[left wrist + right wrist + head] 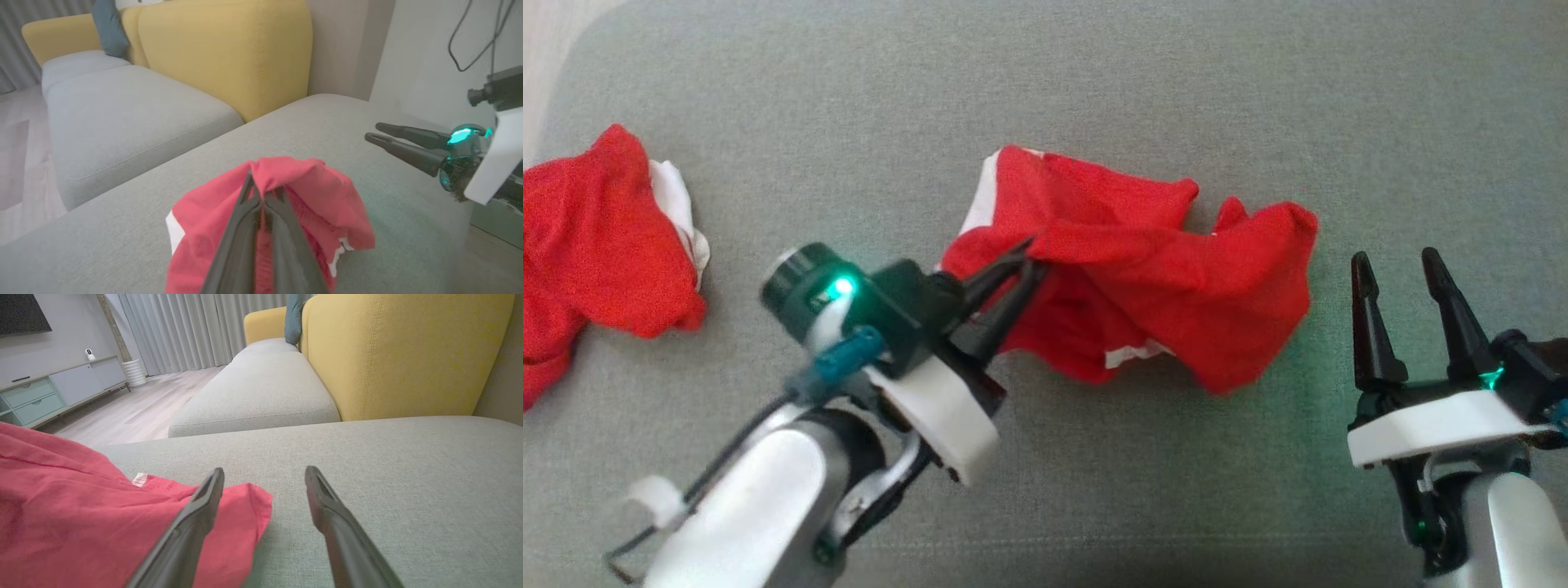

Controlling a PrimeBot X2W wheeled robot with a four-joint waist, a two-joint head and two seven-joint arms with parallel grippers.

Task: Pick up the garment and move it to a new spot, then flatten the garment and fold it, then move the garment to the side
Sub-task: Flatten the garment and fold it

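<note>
On the grey sofa cushion (1094, 82) the crumpled red garment (1160, 278) lies long axis left to right; the left gripper (1031, 257) is clenched on its left edge; the right gripper (1401, 282), jaws spread and empty, stands near its right end.

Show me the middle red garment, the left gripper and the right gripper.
red garment (1176, 278), head view, crumpled middle.
left gripper (1037, 255), head view, between shut fingertips.
right gripper (1395, 260), head view, between open fingertips.

Head view steeply down on cushion (1094, 82), wrist views low, sharing garment (1143, 269)
</note>
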